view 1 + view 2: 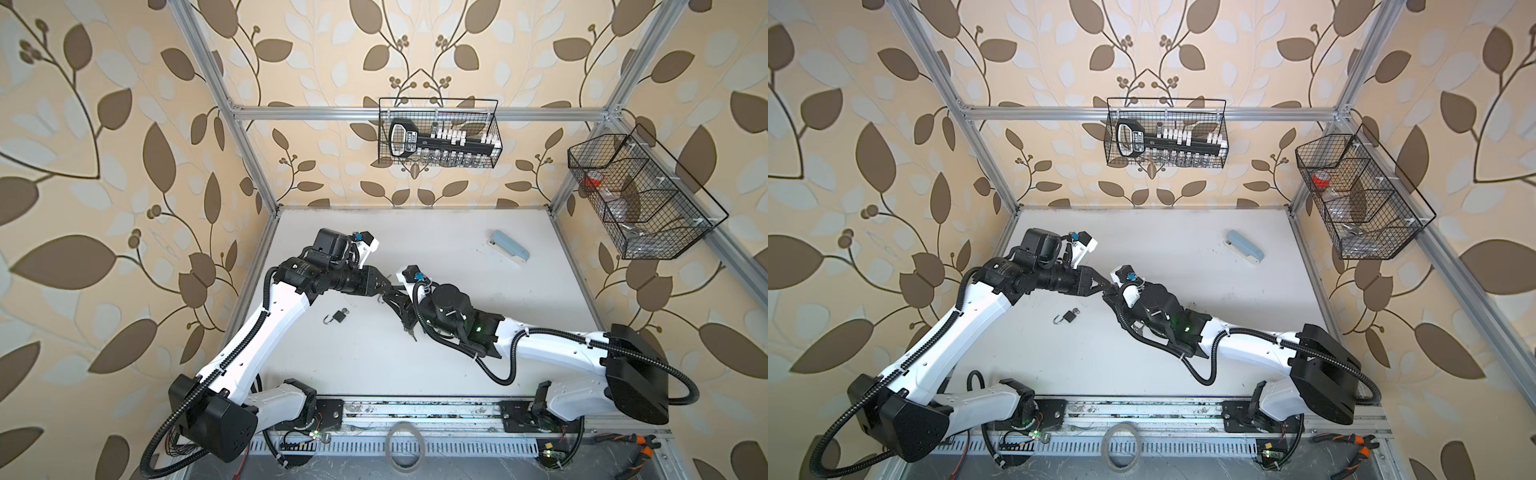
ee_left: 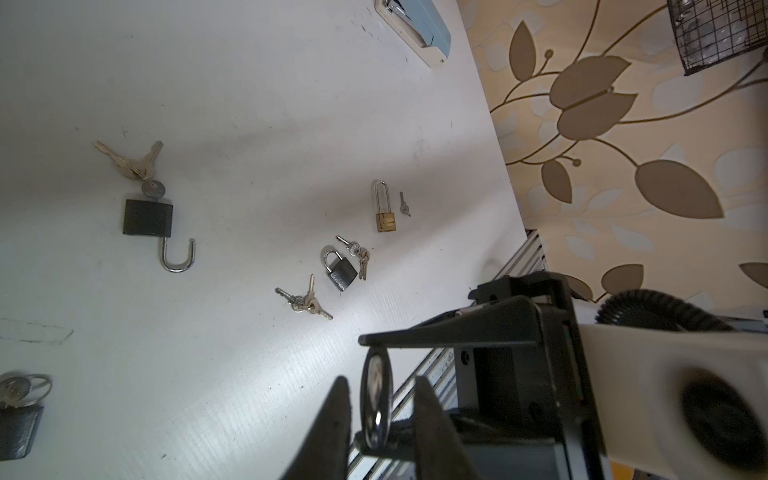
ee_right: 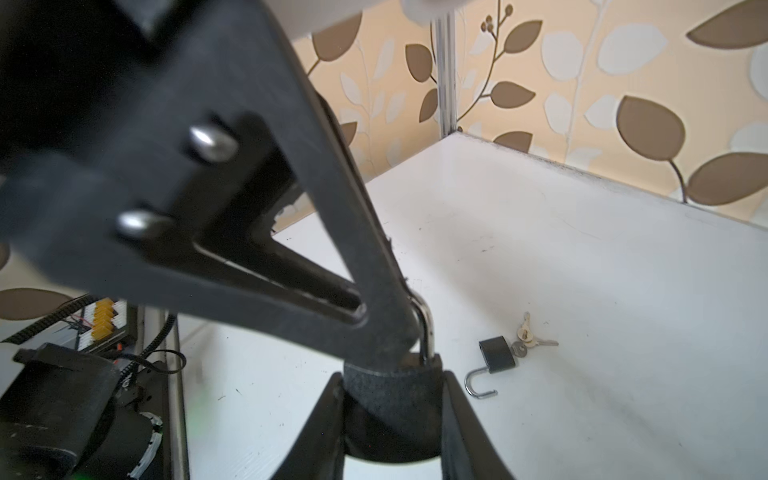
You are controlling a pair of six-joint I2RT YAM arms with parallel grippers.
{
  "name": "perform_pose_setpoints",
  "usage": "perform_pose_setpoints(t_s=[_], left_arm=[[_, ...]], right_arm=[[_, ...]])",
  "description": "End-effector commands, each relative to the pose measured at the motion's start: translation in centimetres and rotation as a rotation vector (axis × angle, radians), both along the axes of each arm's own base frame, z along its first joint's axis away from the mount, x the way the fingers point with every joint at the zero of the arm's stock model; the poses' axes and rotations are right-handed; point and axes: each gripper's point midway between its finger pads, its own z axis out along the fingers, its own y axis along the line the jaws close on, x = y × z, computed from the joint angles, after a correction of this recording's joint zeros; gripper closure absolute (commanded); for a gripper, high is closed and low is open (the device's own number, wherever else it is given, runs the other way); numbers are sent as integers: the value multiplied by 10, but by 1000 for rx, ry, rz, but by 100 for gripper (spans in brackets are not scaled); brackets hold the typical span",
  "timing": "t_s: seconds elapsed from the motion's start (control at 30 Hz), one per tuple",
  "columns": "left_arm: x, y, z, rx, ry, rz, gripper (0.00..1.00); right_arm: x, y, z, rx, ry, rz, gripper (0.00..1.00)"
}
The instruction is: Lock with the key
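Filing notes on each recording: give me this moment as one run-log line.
right gripper: shut on black padlock | left gripper: open around its shackle | second padlock: open, on table, key inserted

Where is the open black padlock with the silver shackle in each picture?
Both top views: open black padlock lies on the white table beside the left forearm.
Left wrist view: padlock far from the small brass padlock.
Right wrist view: padlock beyond the textured dark padlock between the jaws.
Shared landmark: its silver key bunch.
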Motion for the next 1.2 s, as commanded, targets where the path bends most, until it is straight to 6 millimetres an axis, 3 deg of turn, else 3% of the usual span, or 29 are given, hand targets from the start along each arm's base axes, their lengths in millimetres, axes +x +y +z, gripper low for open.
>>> perform_pose_setpoints(t_s=[0.0, 0.13, 0.3, 0.47, 0.73, 1.1, 1.17], left_arm=[[9, 10, 20, -1, -101, 84, 1], [26, 42, 18, 49, -138, 266, 1], [55, 107, -2, -60, 1, 538, 1], [57, 145, -13, -81, 18, 680, 1], [48, 151, -20, -39, 7, 704, 1], [50, 154, -25, -24, 17, 715, 1], [51, 154, -26, -25, 19, 713, 1]], right_arm=[[9, -20, -10, -11, 89, -166, 94], [-10, -27, -55, -35, 250, -253, 100], [-45, -2, -109, -109, 411, -269, 100], [-47, 10, -153, -230, 465, -300, 100], [-32, 13, -183, -298, 504, -352, 100], [-21, 2, -204, -336, 535, -410, 100], [-21, 0, -206, -342, 535, -417, 94]])
